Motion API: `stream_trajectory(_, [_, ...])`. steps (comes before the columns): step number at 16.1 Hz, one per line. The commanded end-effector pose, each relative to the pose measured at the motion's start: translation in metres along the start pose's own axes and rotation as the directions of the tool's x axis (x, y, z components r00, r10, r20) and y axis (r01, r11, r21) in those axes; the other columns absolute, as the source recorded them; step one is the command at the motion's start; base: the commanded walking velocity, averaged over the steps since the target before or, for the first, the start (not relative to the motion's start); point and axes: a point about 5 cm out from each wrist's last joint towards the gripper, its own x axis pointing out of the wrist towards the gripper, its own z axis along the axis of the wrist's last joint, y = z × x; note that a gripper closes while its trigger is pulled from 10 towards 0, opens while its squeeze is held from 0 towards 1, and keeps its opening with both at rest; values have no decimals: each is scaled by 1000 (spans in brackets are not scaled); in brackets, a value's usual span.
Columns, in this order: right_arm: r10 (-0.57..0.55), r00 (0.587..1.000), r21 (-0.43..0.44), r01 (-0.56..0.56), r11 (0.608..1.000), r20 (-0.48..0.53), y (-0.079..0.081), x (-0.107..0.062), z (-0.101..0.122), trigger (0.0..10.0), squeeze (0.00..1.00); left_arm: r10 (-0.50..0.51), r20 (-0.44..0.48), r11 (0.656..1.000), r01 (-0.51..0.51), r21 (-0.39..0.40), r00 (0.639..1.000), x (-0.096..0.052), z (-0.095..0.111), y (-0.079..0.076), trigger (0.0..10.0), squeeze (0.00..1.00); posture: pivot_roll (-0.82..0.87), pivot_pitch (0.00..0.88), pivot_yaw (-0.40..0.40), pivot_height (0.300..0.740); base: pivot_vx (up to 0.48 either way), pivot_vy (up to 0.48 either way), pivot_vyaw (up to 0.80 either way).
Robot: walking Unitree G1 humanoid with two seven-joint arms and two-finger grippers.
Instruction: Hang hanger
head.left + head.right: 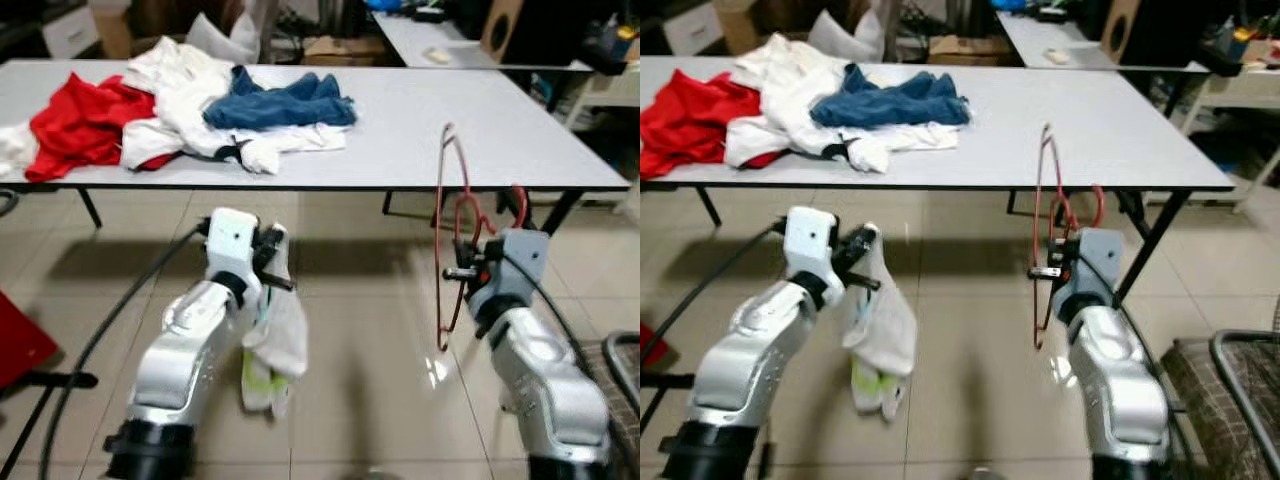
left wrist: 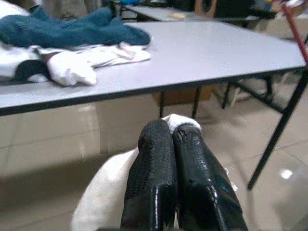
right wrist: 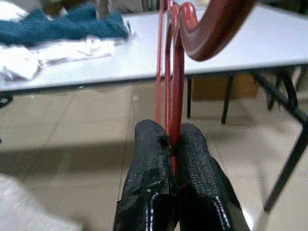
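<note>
Table (image 1: 420, 120) spans the upper half of the frame, its grey top heaped at upper left with red, white and blue clothes (image 1: 190, 105). Lower down, at centre right, my right gripper (image 1: 462, 272) is clenched on the red wire hanger (image 1: 447, 240), whose long axis stands upright with its top reaching up over the table edge. At lower left my left gripper (image 1: 272, 262) pinches a white garment (image 1: 277, 345) that droops toward the floor. Hanger and garment sit well apart, so I judge the two arms must meet between them.

Both silver arms reach forward, left tool (image 1: 272, 262) and right tool (image 1: 462, 272) clamped.
</note>
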Motion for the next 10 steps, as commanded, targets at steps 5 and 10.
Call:
stream_trajectory(5, [-1,998,-21,-1,1000,-60,-6,-10,-13,10000,0,-1,-33,1000,2,22,999,-2,-5,-2,10000,0,-129,18,-22,740,0,-368,0])
stream_trajectory(10, [-10,997,-40,7,999,-73,-6,-9,-13,10000,0,5,-29,999,-4,41,1000,-3,-3,-2,10000,0,-122,19,-29,740,0,-321,0])
